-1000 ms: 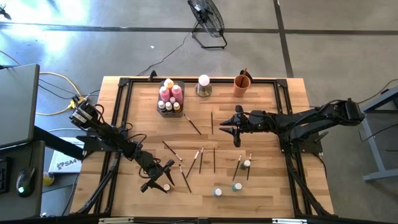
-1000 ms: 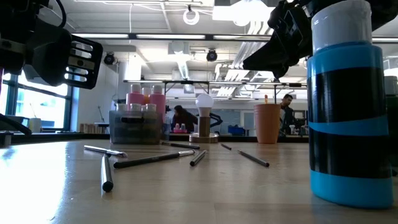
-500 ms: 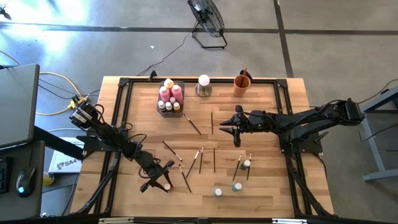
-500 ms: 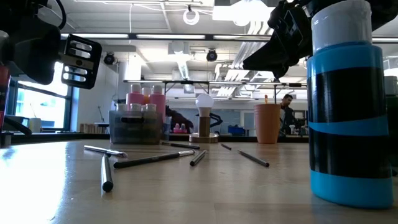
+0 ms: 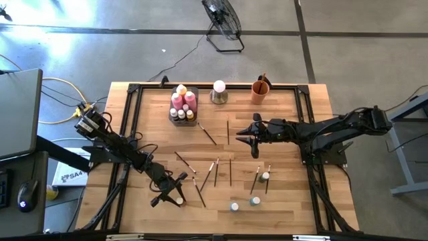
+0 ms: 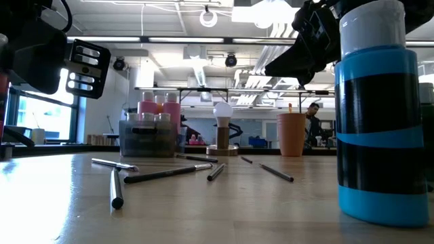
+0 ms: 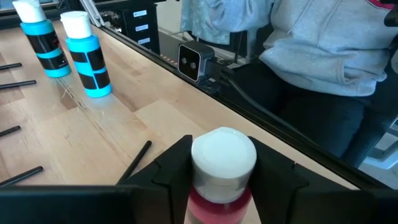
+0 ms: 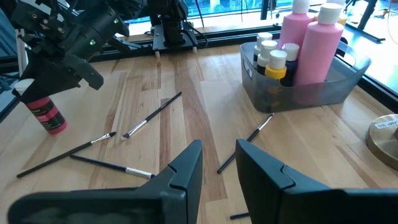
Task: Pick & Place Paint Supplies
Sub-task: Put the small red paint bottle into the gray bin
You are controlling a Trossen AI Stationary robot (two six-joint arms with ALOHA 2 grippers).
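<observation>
2 blue bottles [image 7: 87,56] share the wooden table [image 5: 294,201]; left gripper [image 7: 221,165] pinches red bottle [image 7: 222,168].

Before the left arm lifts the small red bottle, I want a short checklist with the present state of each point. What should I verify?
1. Left gripper fingers stand on both sides of the small red bottle with the white cap: ok.
2. Firm grip on the bottle: cannot tell.
3. Bottle upright: ok, seen from the right wrist view.
4. Grey rectangular tray has room left: cannot tell.
5. Right gripper waits apart, holding nothing: ok.
6. Thin dark-handled paintbrushes lying near the bottle: not ok, one lies close.
</observation>
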